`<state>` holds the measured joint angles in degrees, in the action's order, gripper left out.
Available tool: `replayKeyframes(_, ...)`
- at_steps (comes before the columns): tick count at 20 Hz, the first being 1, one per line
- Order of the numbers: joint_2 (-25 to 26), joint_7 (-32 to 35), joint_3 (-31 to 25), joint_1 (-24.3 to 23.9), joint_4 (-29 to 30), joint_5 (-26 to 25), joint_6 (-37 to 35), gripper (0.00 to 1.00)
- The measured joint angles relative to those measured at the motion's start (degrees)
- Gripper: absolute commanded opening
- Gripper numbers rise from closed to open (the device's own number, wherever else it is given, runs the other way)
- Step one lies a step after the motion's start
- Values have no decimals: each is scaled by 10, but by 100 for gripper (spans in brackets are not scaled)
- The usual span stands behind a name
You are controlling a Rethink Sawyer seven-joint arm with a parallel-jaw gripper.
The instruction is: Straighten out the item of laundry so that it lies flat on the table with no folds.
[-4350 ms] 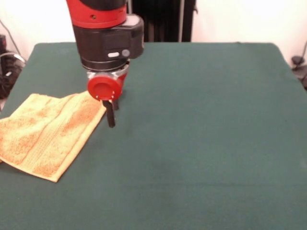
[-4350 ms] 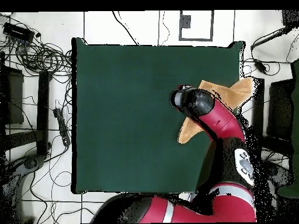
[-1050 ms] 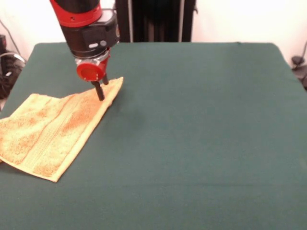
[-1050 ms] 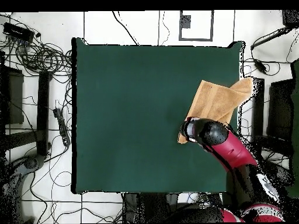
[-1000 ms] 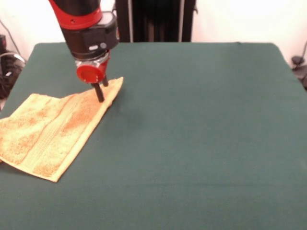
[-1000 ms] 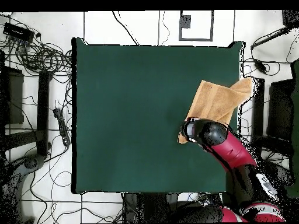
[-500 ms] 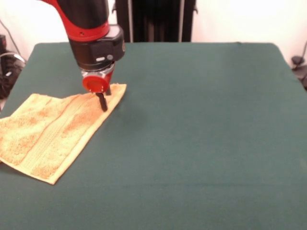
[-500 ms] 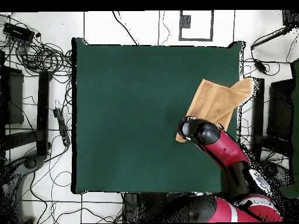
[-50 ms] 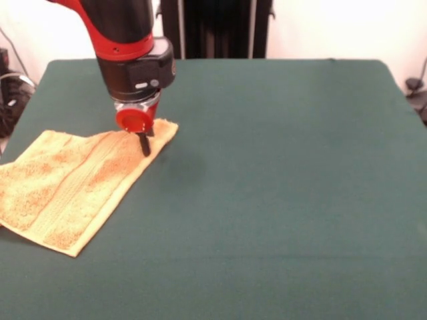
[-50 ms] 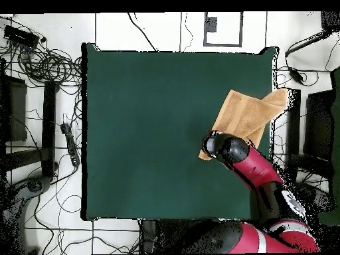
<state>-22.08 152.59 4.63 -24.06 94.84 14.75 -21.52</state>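
Golden-orange terry hand towel (image 9: 73, 190) is lying at one side of the large rectangular table covered in dark green cloth (image 9: 280, 187), its outer corner hanging past the table's edge in the overhead view (image 10: 252, 116). Folds are showing across it, and a woven band is running along its length. The red and black arm's gripper (image 9: 144, 145) is pressing down on the towel's corner nearest the table's middle, black fingertips touching the cloth; whether they are pinching it or spread cannot be told.
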Motion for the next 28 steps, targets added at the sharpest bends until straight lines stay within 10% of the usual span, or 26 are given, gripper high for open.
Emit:
replayKeyframes(15,2,0,1,2,-2,19,-1,0)
replayKeyframes(28,20,50,43,51,7,194,-1,0)
